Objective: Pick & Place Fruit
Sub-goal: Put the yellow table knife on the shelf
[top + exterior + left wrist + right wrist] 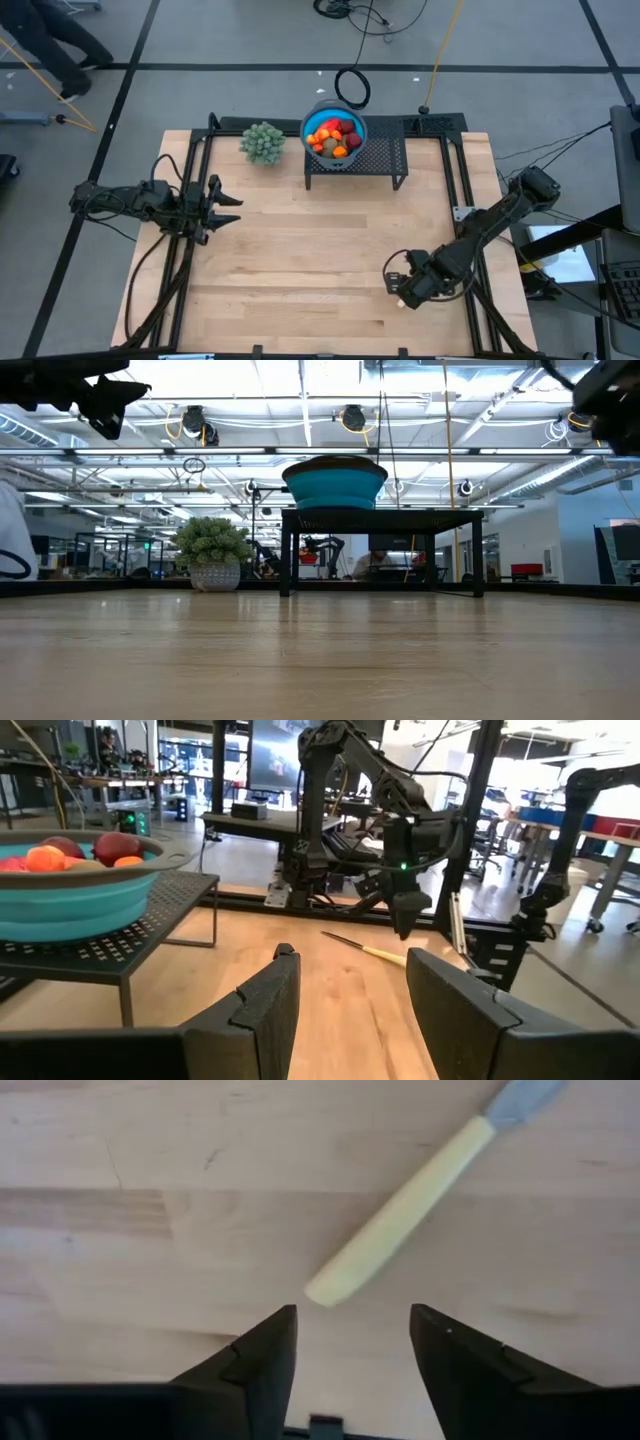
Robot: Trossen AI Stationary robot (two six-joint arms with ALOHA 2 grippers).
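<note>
A pale wooden surface carries a small black metal stand with a top full of holes at its far side. A round blue bowl sits on the stand. The small toy fruit is all piled in the bowl: red, orange and brownish pieces heaped together. In the left wrist view the fruit peeks over the bowl's rim. In the low view the bowl stands up on the stand, and the fruit is hard to see from there.

A bushy green plant in a little pale pot stands just beside the stand, on the left arm's side. It also shows in the low view.

The right pincer is down low near the front right part of the surface. Its two dark fingers are spread apart and grasp nothing. A knife with a pale yellow handle and a grey blade lies flat on the wood just in front of them, its handle end close to the gap between the fingers. The left wrist view shows the knife lying on the surface under the right arm.

The left pincer hangs over the left side of the surface, well apart from the bowl. Its fingers are apart and it grasps nothing.
</note>
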